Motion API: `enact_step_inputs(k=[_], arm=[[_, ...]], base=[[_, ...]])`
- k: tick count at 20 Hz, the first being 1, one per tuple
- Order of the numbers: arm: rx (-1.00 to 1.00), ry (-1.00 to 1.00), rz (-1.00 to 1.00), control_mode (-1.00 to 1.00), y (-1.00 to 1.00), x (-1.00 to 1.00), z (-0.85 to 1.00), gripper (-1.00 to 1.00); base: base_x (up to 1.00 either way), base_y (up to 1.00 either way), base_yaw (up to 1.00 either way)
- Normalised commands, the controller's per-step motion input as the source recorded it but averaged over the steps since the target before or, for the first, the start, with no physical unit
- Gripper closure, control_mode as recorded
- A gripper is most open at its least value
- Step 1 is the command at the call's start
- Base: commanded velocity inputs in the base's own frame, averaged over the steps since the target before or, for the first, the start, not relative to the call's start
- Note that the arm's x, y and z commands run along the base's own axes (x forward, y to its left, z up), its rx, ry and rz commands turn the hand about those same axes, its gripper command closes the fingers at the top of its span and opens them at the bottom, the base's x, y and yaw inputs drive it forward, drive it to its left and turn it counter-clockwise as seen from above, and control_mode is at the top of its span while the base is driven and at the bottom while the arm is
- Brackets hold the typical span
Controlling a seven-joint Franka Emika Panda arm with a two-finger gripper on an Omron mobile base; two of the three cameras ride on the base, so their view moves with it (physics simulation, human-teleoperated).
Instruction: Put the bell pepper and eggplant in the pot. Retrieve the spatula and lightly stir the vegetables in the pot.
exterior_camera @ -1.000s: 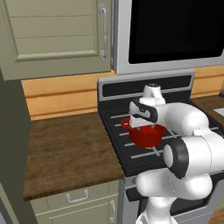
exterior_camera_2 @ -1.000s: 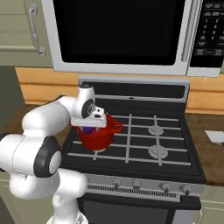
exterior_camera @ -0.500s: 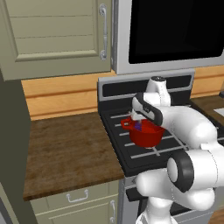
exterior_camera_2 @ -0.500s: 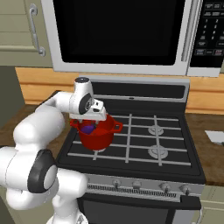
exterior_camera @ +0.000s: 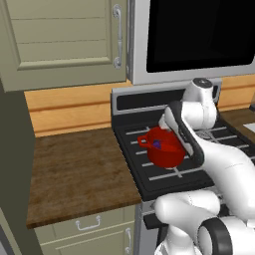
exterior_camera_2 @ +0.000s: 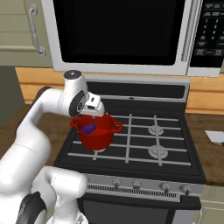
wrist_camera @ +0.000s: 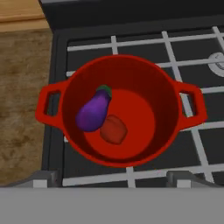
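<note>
We judge the loading step done: inside the round, deep, glossy red pot (wrist_camera: pixel 120 109), which sits on the front-left burner grate of the black gas stove (exterior_camera_2: pixel 144 144), lie the small glossy purple eggplant (wrist_camera: pixel 93 112) with its green cap and, touching it, a squat red bell pepper (wrist_camera: pixel 113 129) on the pot floor. Our two-finger gripper (wrist_camera: pixel 113 178) hangs above the pot with its fingers spread wide and nothing between them; only the dark tips show at the bottom of the hand view, one on each side of the pot's near rim.

What remains, as we read it, is the spatula. We cannot pick it out anywhere here, so the next move calls for lifting clear of the pot and searching for it, possibly by driving the base, before any stirring.

The hand view alone gives us the pepper, since its red blends into the pot from the side. In the left base view we make out just a purple speck of eggplant (exterior_camera: pixel 156 144) above the rim, along with the brown wooden counter (exterior_camera: pixel 79 169) beside the stove. The right base view shows the pot's (exterior_camera_2: pixel 97 133) place on the grates and a pale flat item (exterior_camera_2: pixel 216 137) at the far right, too cropped to identify.
</note>
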Motion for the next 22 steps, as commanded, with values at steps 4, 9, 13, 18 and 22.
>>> enact_step_inputs(k=[4,9,13,18,22], arm=[[0.02,-0.06,-0.06,-1.0,-0.14,-0.86,0.54,-1.0],[0.0,-0.02,-0.02,-1.0,-0.02,-0.77,0.44,-1.0],[0.01,0.0,0.02,-1.0,0.0,-0.17,0.09,-1.0],[0.0,0.01,0.06,-1.0,0.0,-0.38,0.34,-1.0],[-0.06,0.06,0.0,-1.0,0.07,-0.25,0.4,-1.0]], base=[[0.0,0.0,0.0],[0.0,0.0,0.0],[0.0,0.0,0.0],[0.0,0.0,0.0],[0.0,0.0,0.0]])
